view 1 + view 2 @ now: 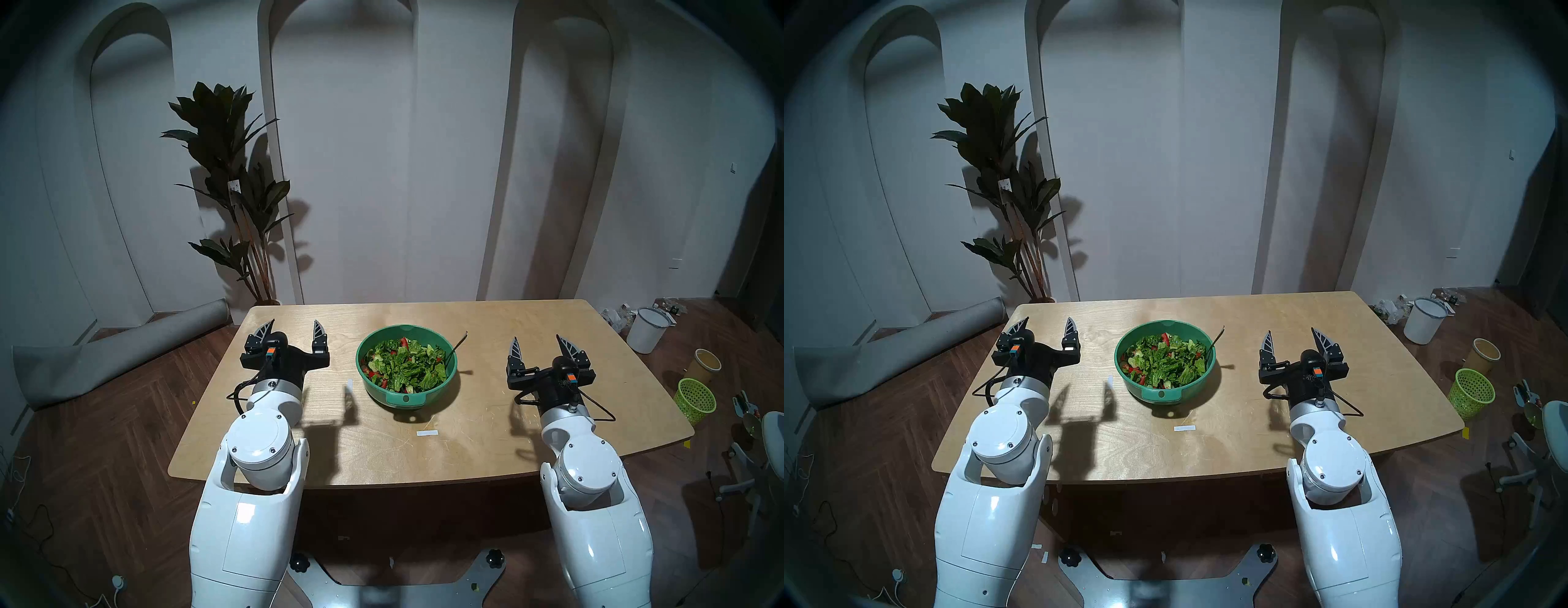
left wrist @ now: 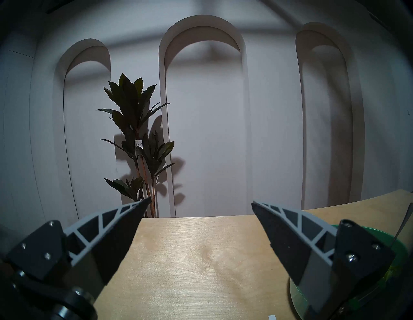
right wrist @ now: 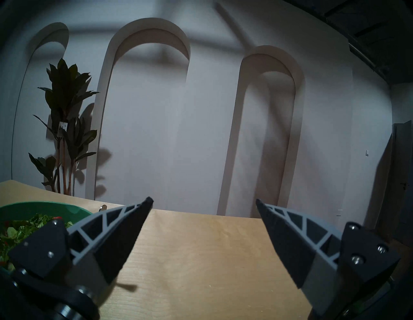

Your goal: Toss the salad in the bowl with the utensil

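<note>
Head stereo left. Wooden table [image 1: 424, 446], rounded corners, near edge toward the robot. Teal bowl [image 1: 406, 401] stands mid-table, holding the salad [image 1: 403, 365]: chopped green leaves with red pieces. Spoon [image 1: 457, 344] leans on the bowl's right rim, bowl end in the salad, handle rising back-right. Left gripper [image 1: 294, 329] hovers over the table's left part, jaws spread wide, nothing held; bare tabletop lies between it and the bowl. Right gripper [image 1: 539, 342] hovers right of the bowl, jaws likewise spread and empty; open wood between it and the spoon handle. White tape strip [image 1: 427, 433] lies in front of the bowl; a second white scrap [image 1: 349, 383] just left of it. On the floor off the right edge: lime mesh basket [image 1: 695, 399], white bucket [image 1: 647, 329].

Head stereo right. Same layout. Bowl [image 1: 1163, 394] well clear of every table edge; wide bare wood in front and behind.

Left wrist. Both fingers [image 2: 125, 232] apart, bare table between them up to the far edge. Bowl rim [image 2: 400, 243] at lower right behind the right finger; spoon handle [image 2: 405, 221] rises above it. Potted plant [image 2: 136, 143] stands beyond the far edge.

Right wrist. Fingers [image 3: 125, 232] apart, clear tabletop between. Bowl [image 3: 44, 207] and salad [image 3: 26, 228] at lower left, beside the left finger.
</note>
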Motion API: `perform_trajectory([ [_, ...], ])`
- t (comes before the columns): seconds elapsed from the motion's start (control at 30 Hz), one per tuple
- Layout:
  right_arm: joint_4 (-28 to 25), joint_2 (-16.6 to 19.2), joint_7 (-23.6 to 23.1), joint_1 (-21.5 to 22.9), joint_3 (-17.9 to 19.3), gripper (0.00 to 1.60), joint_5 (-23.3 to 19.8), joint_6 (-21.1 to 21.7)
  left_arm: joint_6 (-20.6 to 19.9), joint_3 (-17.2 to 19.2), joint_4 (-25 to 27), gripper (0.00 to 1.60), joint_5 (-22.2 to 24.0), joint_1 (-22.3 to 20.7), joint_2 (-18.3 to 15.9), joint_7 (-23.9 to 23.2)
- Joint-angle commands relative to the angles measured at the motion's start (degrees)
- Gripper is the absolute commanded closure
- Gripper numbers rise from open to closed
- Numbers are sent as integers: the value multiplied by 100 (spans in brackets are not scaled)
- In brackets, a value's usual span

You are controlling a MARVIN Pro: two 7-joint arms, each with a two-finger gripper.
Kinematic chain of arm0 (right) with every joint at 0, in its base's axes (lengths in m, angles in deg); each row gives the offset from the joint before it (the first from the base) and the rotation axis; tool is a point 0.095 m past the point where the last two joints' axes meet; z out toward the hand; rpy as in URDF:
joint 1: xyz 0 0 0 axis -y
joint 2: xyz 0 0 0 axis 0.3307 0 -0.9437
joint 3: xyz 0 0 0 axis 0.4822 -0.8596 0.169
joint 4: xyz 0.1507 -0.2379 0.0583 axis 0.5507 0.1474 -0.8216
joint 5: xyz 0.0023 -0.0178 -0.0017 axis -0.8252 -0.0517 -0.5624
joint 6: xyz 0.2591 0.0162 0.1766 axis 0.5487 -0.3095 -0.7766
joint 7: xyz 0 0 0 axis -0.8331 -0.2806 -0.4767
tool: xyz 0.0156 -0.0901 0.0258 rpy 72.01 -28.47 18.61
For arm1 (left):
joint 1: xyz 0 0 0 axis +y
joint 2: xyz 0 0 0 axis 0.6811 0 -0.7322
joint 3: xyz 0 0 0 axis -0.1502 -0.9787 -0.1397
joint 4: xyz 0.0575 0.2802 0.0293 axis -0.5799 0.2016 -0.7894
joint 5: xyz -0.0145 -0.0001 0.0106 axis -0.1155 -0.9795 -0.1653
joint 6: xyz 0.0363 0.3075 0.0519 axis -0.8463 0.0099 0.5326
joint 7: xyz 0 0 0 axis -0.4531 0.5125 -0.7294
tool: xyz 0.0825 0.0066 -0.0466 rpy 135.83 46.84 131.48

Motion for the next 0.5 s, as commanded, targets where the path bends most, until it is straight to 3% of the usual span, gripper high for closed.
perform_trajectory([
  [0.0,373,-89,-522,549,47,0,-925,-583,84,-58,148,0,-30,20,19,24],
  [0.2,780,-74,-1131,754,22,0,-1667,-822,108,-116,162,0,-69,57,6,70],
  [0.3,740,-44,-1288,785,-58,0,-1719,-814,111,-134,167,0,-86,59,-1,94],
  [0.47,887,75,-1369,848,-205,0,-1438,-847,113,-182,186,0,-108,71,4,130],
])
